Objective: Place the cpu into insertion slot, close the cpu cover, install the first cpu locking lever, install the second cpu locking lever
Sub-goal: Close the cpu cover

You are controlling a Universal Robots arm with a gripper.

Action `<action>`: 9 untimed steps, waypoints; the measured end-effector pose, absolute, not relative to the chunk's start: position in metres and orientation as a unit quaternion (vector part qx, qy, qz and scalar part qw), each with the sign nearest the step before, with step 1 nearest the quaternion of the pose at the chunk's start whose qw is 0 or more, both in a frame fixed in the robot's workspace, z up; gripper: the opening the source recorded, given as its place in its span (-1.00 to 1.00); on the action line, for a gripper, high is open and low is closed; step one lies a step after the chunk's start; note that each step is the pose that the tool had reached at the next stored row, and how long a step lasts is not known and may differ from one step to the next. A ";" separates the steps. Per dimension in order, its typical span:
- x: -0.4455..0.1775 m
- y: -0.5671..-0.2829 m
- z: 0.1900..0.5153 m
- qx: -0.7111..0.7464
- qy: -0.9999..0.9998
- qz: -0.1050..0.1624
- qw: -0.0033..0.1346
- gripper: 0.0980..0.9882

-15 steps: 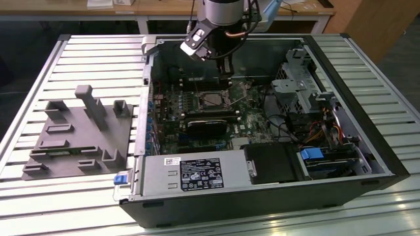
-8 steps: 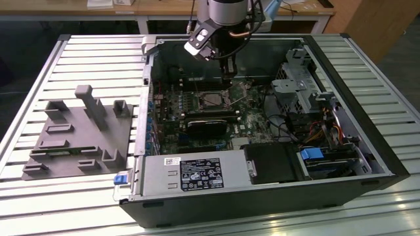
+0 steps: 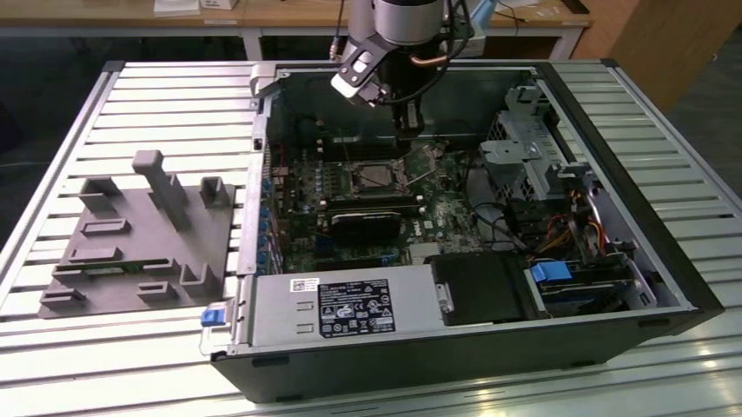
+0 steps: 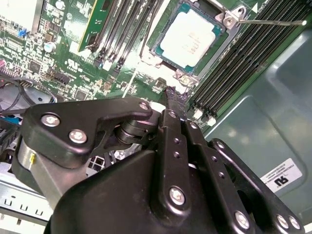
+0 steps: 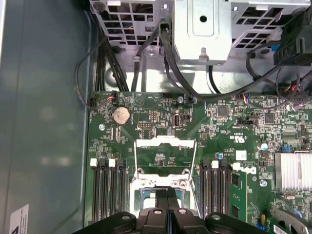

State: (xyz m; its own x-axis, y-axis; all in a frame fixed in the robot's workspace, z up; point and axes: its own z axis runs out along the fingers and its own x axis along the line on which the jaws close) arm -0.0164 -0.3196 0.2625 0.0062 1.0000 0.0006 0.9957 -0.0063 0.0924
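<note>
Exterior view's left: grey fixture block (image 3: pixel 139 234) on the slatted table (image 3: pixel 69 130), well apart from the work. Centre: open PC case (image 3: pixel 464 347), power supply box (image 3: pixel 336 308) along its near edge.

The cpu (image 4: pixel 187 40) is seated in the insertion slot (image 4: pixel 228 20) mid-board, with memory slots (image 4: pixel 239 63) on either side. The gripper (image 3: pixel 407 129) reaches down into the case right at the slot. In the second wrist view its tips (image 4: pixel 170 92) sit just beside the slot's corner screw, close to the chip's edge and not on its face. Can't tell if they touch the board.

The chip is a flat square with a pale silver-grey face. It sits level, square in the socket frame and uncovered.

The cpu cover (image 5: pixel 165 142) is swung open on the side of the slot toward the drive cage (image 3: pixel 527 148), on the exterior view's right. It's a thin silver frame, and green board shows through its cut-out. A thin metal lever rod (image 4: pixel 273 21) sticks out from the slot's corner over the memory slots.

In the first wrist view, the fingers of the gripper (image 5: pixel 165 192) are pressed together with no gap and nothing visible between them. The tips overlap part of the slot.
</note>
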 end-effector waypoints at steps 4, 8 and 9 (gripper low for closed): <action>-0.012 -0.320 0.263 0.709 0.704 0.033 0.033 -0.99; -0.005 -0.319 0.263 0.709 0.704 0.033 0.033 -0.99; -0.003 -0.319 0.263 0.709 0.704 0.033 0.033 -0.99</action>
